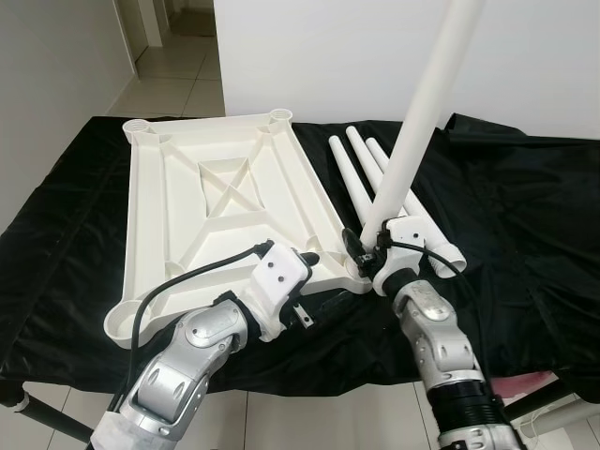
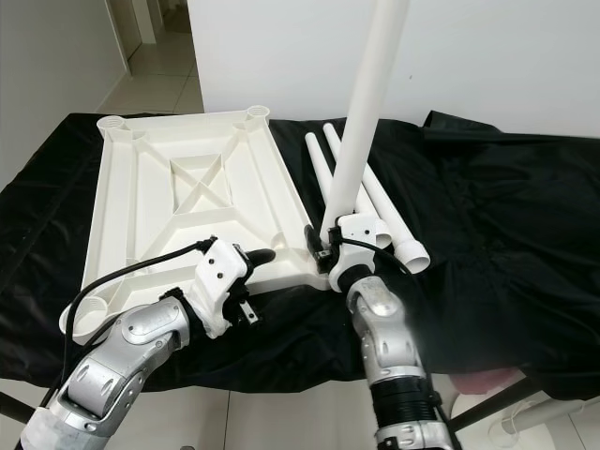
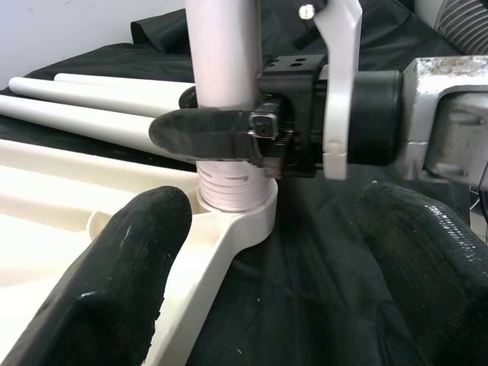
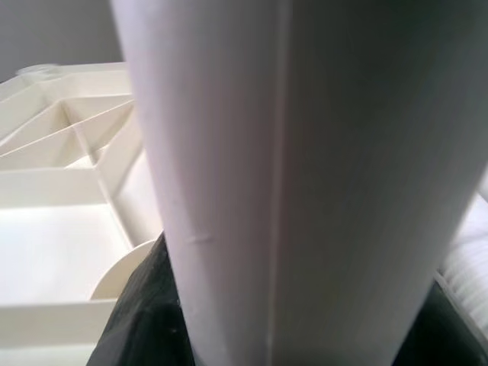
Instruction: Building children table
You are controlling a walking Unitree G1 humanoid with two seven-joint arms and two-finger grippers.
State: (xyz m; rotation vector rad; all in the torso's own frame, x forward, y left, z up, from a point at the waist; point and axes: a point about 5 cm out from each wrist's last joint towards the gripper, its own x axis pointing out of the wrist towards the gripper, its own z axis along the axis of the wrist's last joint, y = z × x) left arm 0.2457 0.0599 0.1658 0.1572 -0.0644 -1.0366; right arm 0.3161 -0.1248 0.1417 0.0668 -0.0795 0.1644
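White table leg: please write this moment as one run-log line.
right gripper: shut on white plastic table leg | leg end in corner socket of upturned white tabletop | left gripper: open, beside socket

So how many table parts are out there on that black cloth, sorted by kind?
Upside-down white tabletop: 1
White leg held upright at the tabletop's corner socket by the right gripper: 1
White legs lying loose on the black cloth: 3
Total: 5 parts
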